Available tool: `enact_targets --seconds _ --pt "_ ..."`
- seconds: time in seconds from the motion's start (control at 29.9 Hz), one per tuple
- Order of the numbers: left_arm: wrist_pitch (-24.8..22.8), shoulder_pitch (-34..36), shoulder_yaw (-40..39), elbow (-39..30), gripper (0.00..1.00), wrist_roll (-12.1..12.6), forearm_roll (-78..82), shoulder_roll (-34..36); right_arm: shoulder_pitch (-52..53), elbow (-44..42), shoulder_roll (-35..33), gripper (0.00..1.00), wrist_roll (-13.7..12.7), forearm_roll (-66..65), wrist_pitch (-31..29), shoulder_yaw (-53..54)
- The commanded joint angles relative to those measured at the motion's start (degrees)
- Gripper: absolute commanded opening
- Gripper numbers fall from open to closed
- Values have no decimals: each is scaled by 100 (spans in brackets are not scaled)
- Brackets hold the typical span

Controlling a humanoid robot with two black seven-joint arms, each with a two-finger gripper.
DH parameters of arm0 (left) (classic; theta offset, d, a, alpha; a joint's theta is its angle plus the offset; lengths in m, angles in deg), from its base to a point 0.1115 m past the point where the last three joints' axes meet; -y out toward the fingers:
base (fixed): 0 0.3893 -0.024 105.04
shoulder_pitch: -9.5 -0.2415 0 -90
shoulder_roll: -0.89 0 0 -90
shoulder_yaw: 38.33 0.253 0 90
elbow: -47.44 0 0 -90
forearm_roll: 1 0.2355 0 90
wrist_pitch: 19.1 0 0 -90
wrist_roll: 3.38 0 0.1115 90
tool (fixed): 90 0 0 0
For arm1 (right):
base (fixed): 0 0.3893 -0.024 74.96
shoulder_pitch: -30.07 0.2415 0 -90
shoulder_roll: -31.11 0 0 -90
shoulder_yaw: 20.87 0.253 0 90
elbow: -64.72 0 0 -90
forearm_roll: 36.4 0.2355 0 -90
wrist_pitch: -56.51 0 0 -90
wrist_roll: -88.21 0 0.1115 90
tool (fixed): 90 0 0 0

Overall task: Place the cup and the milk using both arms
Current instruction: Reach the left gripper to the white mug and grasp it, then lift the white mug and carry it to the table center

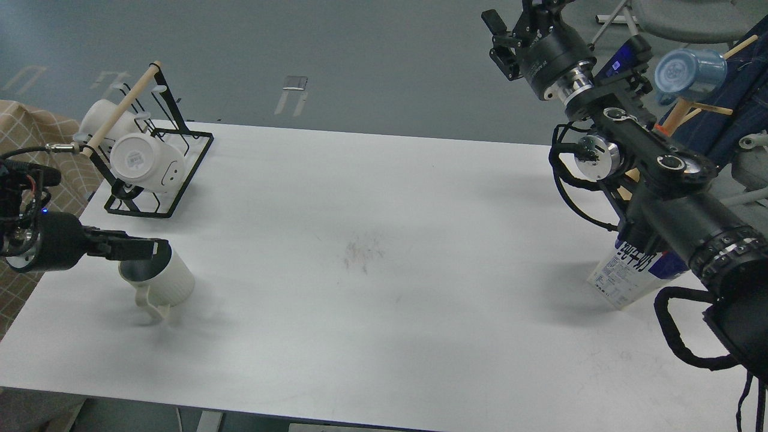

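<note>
The cup (163, 282) sits at the left end of the table (384, 252), upright, its dark mouth turned up, its handle low at the front and its base on the tabletop. The left gripper (147, 249) comes in level from the left edge and pinches the cup's rim, one finger across the mouth. Behind it, near the table's far left corner, a black wire rack (180, 174) holds smooth white mugs (144, 162), well apart from the cup. The milk (630, 279) stands at the right edge of the table, mostly hidden behind the right arm's thick links, only its lower white label and blue side showing. The right gripper (503, 42) is raised far above and beyond the carton, off the table's far edge, small and dark; whether its fingers are spread I cannot tell. It holds nothing visible. The right arm must therefore reach back down toward the milk, I judge.
</note>
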Motion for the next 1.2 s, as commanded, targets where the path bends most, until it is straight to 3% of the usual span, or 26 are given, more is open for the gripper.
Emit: enact_targets --seconds 0.0,0.17,0.3,0.37,0.43,0.47,0.57,0.67,0.97,1.17 --pt "-1 -33 1 220 98 -5 17 -82 -2 -1 -9 100 -1 -2 -1 11" --pt "-1 -77 1 229 96 3 26 -100 -11 -1 -1 100 -1 -2 -1 11" --pt "-1 -156 1 238 88 12 35 -83 -29 -1 -1 100 -1 -2 -1 37" --pt "-1 -156 1 238 71 12 35 -74 -20 -1 -1 100 -1 -2 -1 38" --pt "-1 -218 1 238 26 21 35 -83 -29 -1 -1 100 -1 -2 -1 38" --pt "-1 -244 1 238 19 30 35 -74 -29 -1 -1 100 -1 -2 -1 38" --pt "-1 -323 1 265 16 47 35 -83 -38 7 -1 100 -1 -2 -1 38" --pt "-1 -323 1 265 0 39 35 -83 -38 7 -1 100 -1 -2 -1 38" --pt "-1 -253 -35 186 0 65 17 -48 -46 -1 8 100 -1 -2 34 29" --pt "-1 -174 -122 -454 0 82 8 198 -46 7 8 100 -1 -2 43 38"
